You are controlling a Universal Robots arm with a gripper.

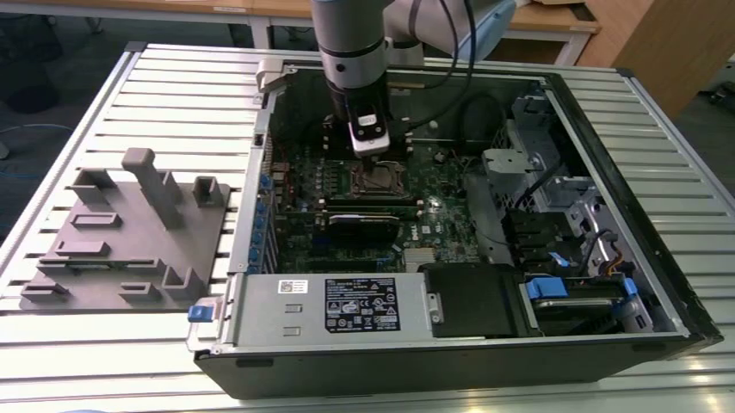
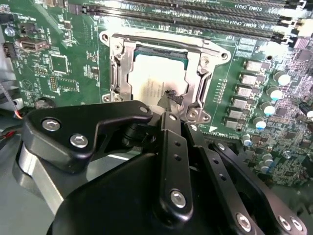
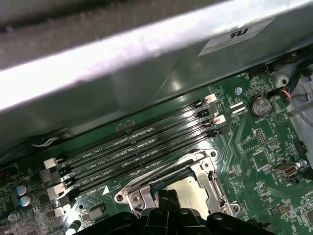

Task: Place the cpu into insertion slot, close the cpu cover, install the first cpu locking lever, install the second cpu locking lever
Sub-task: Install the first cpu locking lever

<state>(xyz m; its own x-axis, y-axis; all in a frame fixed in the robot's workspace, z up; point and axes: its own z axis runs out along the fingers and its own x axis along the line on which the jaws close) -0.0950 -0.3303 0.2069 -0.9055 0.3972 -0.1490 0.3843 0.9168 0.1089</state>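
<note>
Item — my gripper, fingers pressed together, tip touching the cpu, which lies flat in the insertion slot directly beneath me — cpu cover framing it.

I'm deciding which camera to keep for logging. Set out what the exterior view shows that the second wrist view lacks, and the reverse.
Exterior view alone: the whole open computer case, the grey fixture block on the table and the arm reaching down. Second wrist view alone: the cpu's silver top seated inside the cpu cover, with the end effector at its edge. Both: the green motherboard and the socket area.
</note>
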